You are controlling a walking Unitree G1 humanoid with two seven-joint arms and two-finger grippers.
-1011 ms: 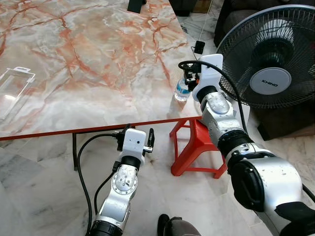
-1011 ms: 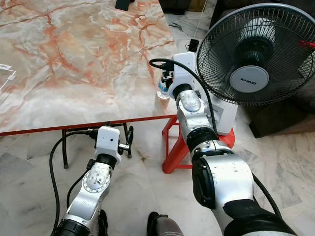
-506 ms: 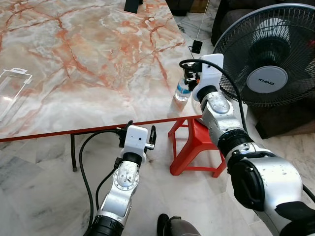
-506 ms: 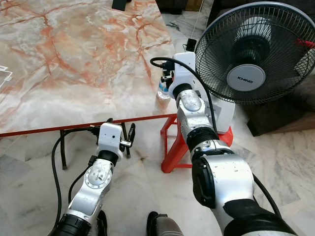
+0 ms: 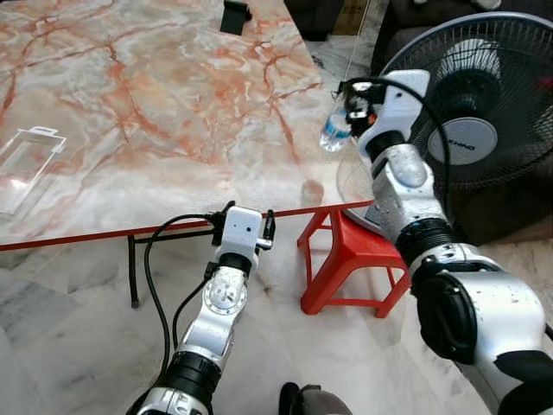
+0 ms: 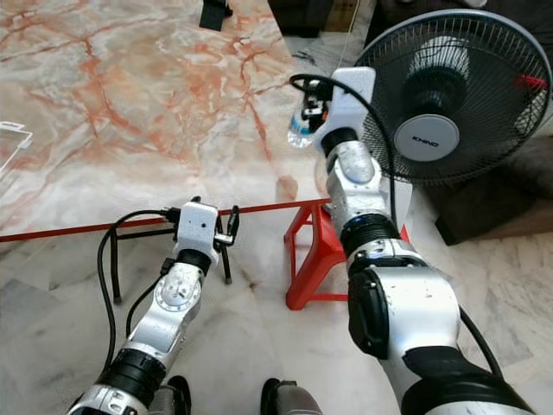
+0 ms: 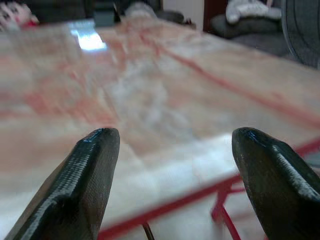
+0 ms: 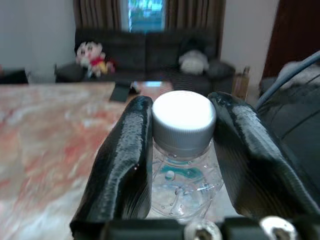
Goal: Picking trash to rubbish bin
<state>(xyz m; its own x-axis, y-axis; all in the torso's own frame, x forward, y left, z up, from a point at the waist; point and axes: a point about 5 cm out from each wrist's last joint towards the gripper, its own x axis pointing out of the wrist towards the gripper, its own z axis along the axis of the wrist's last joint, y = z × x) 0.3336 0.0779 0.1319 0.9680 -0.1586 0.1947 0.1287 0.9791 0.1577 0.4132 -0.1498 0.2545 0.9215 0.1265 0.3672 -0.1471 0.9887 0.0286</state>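
Observation:
A small clear plastic water bottle [image 5: 334, 132] with a white cap [image 8: 183, 120] hangs in the air above the right edge of the marble table [image 5: 130, 112]. My right gripper [image 5: 352, 111] is shut on its cap; the black fingers [image 8: 125, 160] press both sides of the cap. My left gripper [image 5: 249, 213] sits low, at the table's red front edge, open with nothing between its fingers [image 7: 90, 175]. A flat clear plastic package [image 5: 26, 164] lies on the table at the far left.
A large black standing fan [image 5: 475, 121] stands close behind my right arm. A red plastic stool [image 5: 354, 259] is under the table's right corner. A black object [image 5: 233, 15] rests at the table's far end. Black table legs [image 5: 131, 272] stand on the pale tiled floor.
My right gripper has lifted the bottle off the table's edge, up and slightly right. The left gripper has edged closer to the table's front edge.

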